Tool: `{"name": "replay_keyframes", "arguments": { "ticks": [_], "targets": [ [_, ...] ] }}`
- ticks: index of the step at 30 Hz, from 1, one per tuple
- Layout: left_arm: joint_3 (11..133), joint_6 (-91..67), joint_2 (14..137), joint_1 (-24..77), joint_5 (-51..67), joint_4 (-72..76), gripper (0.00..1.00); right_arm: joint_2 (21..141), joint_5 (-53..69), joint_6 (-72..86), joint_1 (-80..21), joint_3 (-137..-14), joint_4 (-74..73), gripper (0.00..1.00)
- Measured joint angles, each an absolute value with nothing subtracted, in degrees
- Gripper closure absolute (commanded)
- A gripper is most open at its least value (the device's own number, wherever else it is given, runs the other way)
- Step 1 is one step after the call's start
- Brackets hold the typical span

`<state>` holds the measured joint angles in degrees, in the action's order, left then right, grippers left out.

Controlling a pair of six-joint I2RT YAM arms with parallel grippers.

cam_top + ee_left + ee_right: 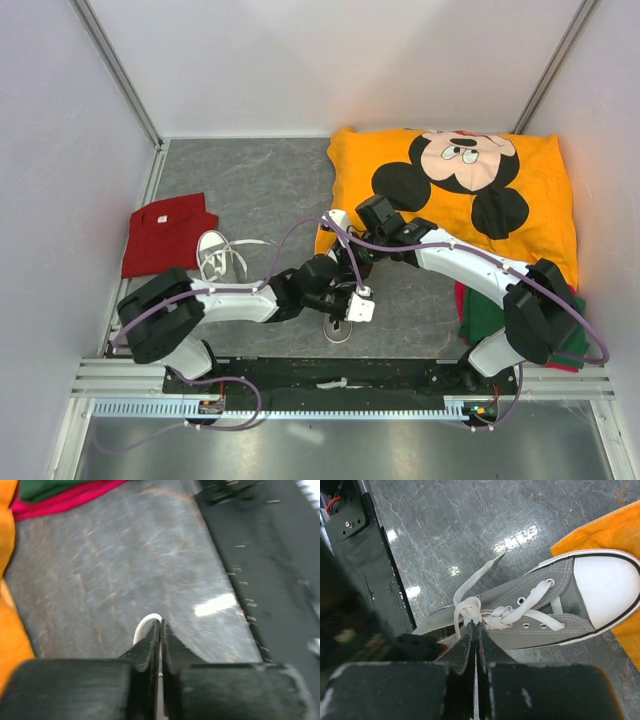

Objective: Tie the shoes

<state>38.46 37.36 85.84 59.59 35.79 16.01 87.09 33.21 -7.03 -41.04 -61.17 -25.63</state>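
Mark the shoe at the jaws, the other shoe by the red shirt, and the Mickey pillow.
shoe at the jaws [605, 587], right wrist view, white toe cap.
other shoe [211, 246], top view, its white middle.
Mickey pillow [355, 165], top view, orange fabric left of the face.

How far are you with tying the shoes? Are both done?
Not yet. Done: the near shoe has a first knot bunched in its laces. In hand: the right jaws are pinched shut on that knot; the left jaws are shut too, but that view is too blurry to tell what they hold. Left: no finished bow shows, and the other shoe, by the red shirt, has loose laces.
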Motion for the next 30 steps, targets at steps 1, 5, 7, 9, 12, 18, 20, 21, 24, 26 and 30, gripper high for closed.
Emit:
{"name": "replay_keyframes", "arguments": {
  "ticks": [1, 5, 7, 9, 12, 18, 20, 21, 24, 26, 30],
  "targets": [
    [38.5, 36.5, 87.5, 59.6, 34.3, 18.3, 0.61, 87.1, 33.3, -7.4, -41.0, -61.2, -25.9, 1.0],
    [36.8, 35.0, 88.3, 59.3, 32.1, 22.8, 0.44, 87.1, 34.1, -8.7, -41.0, -61.3, -27.0, 1.0],
    [34.0, 35.0, 84.1, 59.2, 33.6, 23.4, 0.4, 87.1, 34.7, -9.0, -41.0, -61.3, -27.4, 1.0],
    [32.1, 34.3, 77.9, 59.3, 35.8, 21.3, 0.41, 87.1, 35.2, -9.2, -41.1, -61.4, -27.6, 1.0],
    [30.9, 31.4, 66.3, 59.2, 37.8, 19.0, 0.43, 87.1, 35.8, -9.4, -41.2, -61.5, -27.9, 1.0],
    [24.8, 25.5, 43.9, 54.8, 34.3, 12.6, 0.45, 87.2, 36.0, -9.5, -43.1, -62.9, -28.3, 1.0],
    [23.9, 23.3, 40.1, 51.8, 32.1, 9.2, 0.47, 87.4, 35.9, -9.8, -44.2, -63.9, -28.4, 1.0],
    [23.7, 21.7, 38.5, 49.7, 31.0, 7.5, 0.48, 87.6, 35.8, -9.9, -44.8, -64.4, -28.4, 1.0],
    [23.7, 17.0, 37.1, 44.3, 28.8, 3.7, 0.61, 88.9, 35.3, -10.0, -46.3, -65.9, -28.6, 0.99],
    [23.3, 13.8, 37.0, 41.6, 28.0, 2.0, 0.62, 89.9, 34.6, -10.0, -47.2, -66.3, -28.7, 0.97],
    [22.7, 9.6, 38.5, 40.1, 27.6, -0.1, 0.64, 91.9, 33.3, -10.0, -48.8, -66.8, -29.5, 0.89]
  ]
}}
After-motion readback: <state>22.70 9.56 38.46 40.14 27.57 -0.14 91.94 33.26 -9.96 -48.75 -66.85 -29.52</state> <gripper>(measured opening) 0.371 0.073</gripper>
